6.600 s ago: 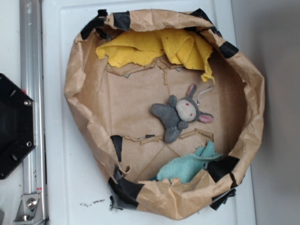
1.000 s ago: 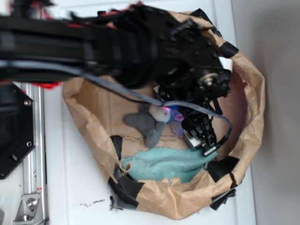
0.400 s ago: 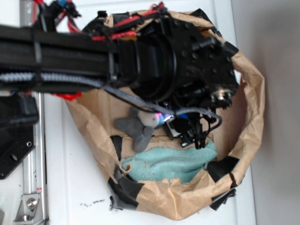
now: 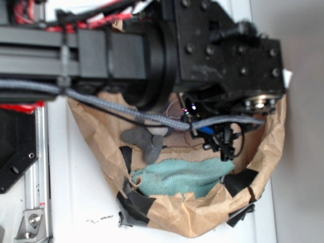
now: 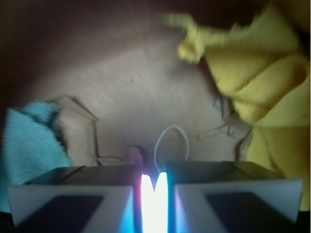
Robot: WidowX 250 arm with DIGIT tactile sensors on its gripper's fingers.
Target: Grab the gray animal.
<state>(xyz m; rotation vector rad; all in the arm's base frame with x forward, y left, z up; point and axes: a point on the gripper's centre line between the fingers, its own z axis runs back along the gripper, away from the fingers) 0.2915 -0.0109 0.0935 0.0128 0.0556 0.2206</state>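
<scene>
Whether the grab is made yet is not clear. In the wrist view the claw (image 5: 154,191) has its two pale fingers (image 5: 73,194) drawn almost together, only a thin bright slit between them, and a pink ear tip (image 5: 135,156) and the toy's thin white loop (image 5: 171,145) poke out just past the fingertips. Whether the claw is closed with or without the gray animal (image 4: 144,142) in it I cannot tell, as any contact would be hidden under the fingers.

From the exterior view the animal's gray body and stubby limbs show to the arm side of the claw, directly beneath the wrist; its face is covered by the black wrist housing (image 4: 217,55) and a gray cable (image 4: 126,112). Whether the toy rests on the paper floor or is raised off it I cannot tell. What is left, then, depends on the hold: if the claw has the toy, to lift clear; if not, to open the claw, move over the toy and grasp it.

A little farther off, the teal terry cloth (image 4: 179,177) lies beside the claw, near but apart from the toy. Beyond the fingertips, on the other side, the yellow cloth (image 5: 265,82) is bunched against the wall of the brown paper bag (image 4: 202,217); the exterior camera cannot see it, as the arm blocks it. The wrist picture is blurred and glare washes out the gap between the fingers.
</scene>
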